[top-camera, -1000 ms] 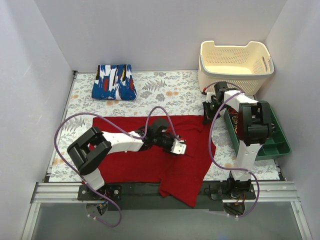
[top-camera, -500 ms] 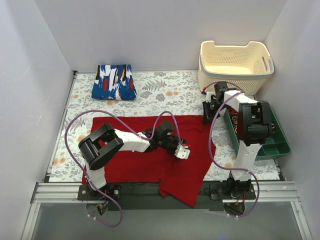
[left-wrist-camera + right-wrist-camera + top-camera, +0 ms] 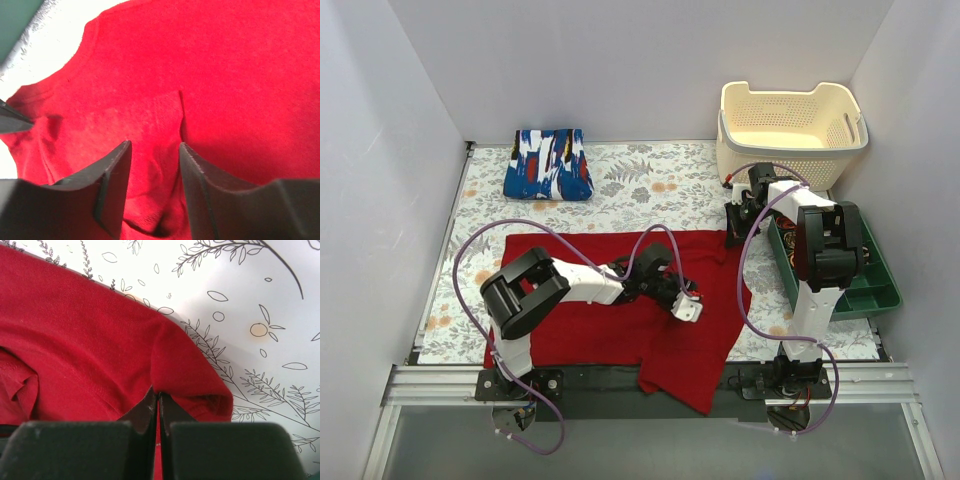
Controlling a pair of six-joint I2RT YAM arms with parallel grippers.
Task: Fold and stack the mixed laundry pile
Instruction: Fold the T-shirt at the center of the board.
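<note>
One red garment [image 3: 575,338] lies long-axis left-to-right; right tool [image 3: 158,394] pinches its corner, left tool [image 3: 154,146] half-open over it.

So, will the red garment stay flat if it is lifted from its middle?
Probably not: the red garment looks floppy, creasing between the fingers of the left gripper. Its near part drapes over the table edge, so it likely sags when raised.

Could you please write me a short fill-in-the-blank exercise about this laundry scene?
1. The blue printed garment at far left is already ____.
2. The left gripper hovers over the red garment with its jaws ____.
3. The right gripper is ____ on the red garment's far right corner.
Missing words: folded; open; shut.
</note>
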